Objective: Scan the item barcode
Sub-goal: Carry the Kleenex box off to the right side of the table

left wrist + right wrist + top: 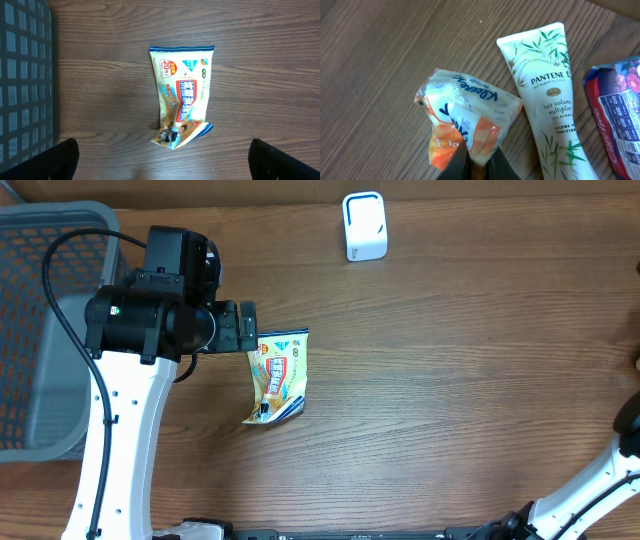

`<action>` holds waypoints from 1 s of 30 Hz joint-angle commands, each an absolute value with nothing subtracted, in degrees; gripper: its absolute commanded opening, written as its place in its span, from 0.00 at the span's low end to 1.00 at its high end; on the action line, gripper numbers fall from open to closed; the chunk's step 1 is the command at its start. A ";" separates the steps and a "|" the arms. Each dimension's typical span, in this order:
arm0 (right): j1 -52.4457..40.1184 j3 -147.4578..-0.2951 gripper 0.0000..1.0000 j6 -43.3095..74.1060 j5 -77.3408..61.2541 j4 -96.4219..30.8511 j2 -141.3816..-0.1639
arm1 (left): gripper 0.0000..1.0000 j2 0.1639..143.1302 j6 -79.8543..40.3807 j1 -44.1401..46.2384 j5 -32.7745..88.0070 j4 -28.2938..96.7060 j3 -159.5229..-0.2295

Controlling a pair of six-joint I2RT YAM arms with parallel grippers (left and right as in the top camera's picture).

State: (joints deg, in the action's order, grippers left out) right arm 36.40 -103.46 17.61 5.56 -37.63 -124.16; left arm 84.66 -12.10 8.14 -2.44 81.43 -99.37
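Observation:
A yellow wipes packet (279, 376) with a blue top edge lies flat on the wooden table, its lower end crumpled. My left gripper (245, 330) hangs over its upper left corner. In the left wrist view the packet (182, 95) lies ahead of my left gripper (162, 162), which is wide open with nothing between its fingers (62, 160). My right gripper (479, 167) is shut on a clear Kleenex tissue packet (465, 117) with orange and blue print, pinching its lower edge. The white barcode scanner (364, 226) stands at the back of the table.
A grey mesh basket (40, 330) fills the left side, close beside the left arm. Next to the tissue packet lie a white Pantene tube (547, 95) and a blue and red packet (620, 110). Only part of the right arm (600, 480) shows at the lower right.

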 commanded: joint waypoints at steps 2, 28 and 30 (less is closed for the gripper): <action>36.77 -102.78 0.09 17.80 5.43 -37.52 -125.71 | 1.00 85.03 -12.88 7.90 -3.01 81.34 -100.33; 36.69 -106.69 0.68 18.11 2.57 -43.13 -120.95 | 1.00 85.03 -12.88 7.90 -3.01 81.34 -100.33; 36.67 -106.98 0.71 18.59 -4.51 -42.70 -118.13 | 1.00 85.03 -12.86 7.90 -3.01 81.34 -100.33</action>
